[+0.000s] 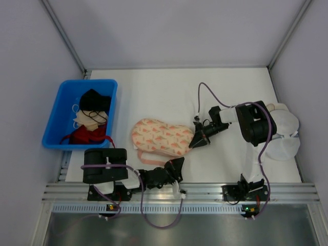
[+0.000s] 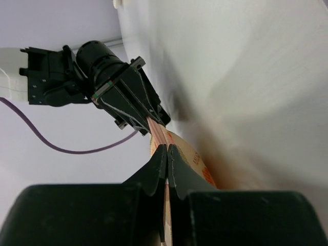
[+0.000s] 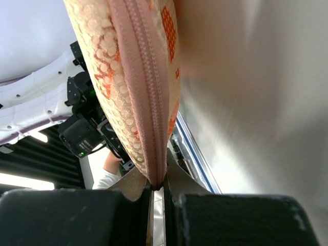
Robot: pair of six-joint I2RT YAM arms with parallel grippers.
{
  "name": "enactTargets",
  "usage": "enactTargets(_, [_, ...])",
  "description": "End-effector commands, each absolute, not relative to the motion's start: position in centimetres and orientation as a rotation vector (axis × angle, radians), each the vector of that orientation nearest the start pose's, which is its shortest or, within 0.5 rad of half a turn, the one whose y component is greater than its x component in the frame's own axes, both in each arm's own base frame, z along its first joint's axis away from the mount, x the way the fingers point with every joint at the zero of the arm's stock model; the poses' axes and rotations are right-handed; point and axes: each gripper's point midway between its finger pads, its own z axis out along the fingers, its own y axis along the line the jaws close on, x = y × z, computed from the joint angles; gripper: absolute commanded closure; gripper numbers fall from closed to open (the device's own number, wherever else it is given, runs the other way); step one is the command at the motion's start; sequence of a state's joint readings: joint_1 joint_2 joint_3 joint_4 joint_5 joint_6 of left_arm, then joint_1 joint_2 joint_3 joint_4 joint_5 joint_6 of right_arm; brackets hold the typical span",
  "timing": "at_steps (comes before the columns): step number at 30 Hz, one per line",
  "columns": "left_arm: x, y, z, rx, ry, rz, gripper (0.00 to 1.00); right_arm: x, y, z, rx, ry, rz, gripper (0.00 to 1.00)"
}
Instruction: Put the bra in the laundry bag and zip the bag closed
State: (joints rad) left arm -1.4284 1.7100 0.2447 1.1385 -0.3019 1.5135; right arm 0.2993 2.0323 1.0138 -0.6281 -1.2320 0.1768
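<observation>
We see the bag (image 1: 163,134) lying near the middle of the tabletop (image 1: 154,89), a peach-pink printed pouch with a paler pink edge showing under its near side. Both arms have hold of it. The right gripper (image 1: 195,141) meets the bag's right end, and in the right wrist view its fingers (image 3: 134,185) are pressed together on the pink zip (image 3: 146,92), which runs up and away from them with its two sides joined along the stretch we can see. The left gripper (image 1: 177,164) reaches in from the near side to the bag's lower right edge. From the left wrist, its fingers (image 2: 154,171) are closed tight on a thin fold of the pink rim, and the bag rises beyond them to the right gripper, which is pinched on the same edge just above. The stretch of rim between the two grippers looks taut and lifted edge-on. We cannot make out the bra in any view. At the far left a blue bin (image 1: 55,119) holds black, beige and red garments, well apart from the bag. Two white, rounded cup-like shapes sit at the right edge, partly behind the right arm.
</observation>
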Motion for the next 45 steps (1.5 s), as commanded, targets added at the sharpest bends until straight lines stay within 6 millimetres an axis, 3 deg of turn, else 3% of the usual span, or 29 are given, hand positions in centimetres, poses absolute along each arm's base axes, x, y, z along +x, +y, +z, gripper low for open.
enactTargets(1, [14.0,-32.4,5.6,1.843,0.498,0.334,1.0,23.2,22.3,4.6,-0.106,2.809,1.829,1.0])
enactTargets(5, [14.9,-31.3,5.7,1.802,0.614,0.355,1.0,23.6,21.3,4.1,-0.07,2.81,1.778,1.0])
enactTargets(15, [15.5,-30.6,6.5,1.693,0.922,0.251,1.0,23.1,20.5,3.6,-0.085,2.818,1.749,1.0])
enactTargets(23, [16.0,-27.4,4.7,1.695,1.065,0.298,1.0,22.8,18.2,2.4,-0.146,2.873,1.624,1.0])
enactTargets(31, [17.4,-26.6,5.0,1.583,1.292,0.266,1.0,24.0,17.2,2.2,-0.233,2.866,1.51,1.0])
enactTargets(36, [17.7,-26.6,5.4,1.508,1.562,0.054,1.0,24.6,16.5,2.4,-0.279,2.862,1.467,1.0])
enactTargets(38, [18.4,-27.2,7.1,1.431,1.601,-0.017,1.0,24.9,16.2,2.0,-0.3,2.877,1.433,1.0])
enactTargets(39, [17.7,-27.3,6.8,1.468,1.627,-0.065,1.0,25.7,16.1,2.1,-0.316,2.866,1.417,1.0])
enactTargets(41, [17.5,-28.7,8.5,1.409,1.67,-0.191,1.0,26.3,16.0,2.0,-0.324,2.881,1.407,1.0])
enactTargets(43, [17.0,-29.5,9.0,1.398,1.735,-0.302,1.0,27.8,16.1,2.5,-0.339,2.867,1.39,1.0])
enactTargets(45, [16.9,-30.0,9.2,1.383,1.768,-0.337,1.0,29.5,16.3,3.2,-0.363,2.836,1.369,1.0])
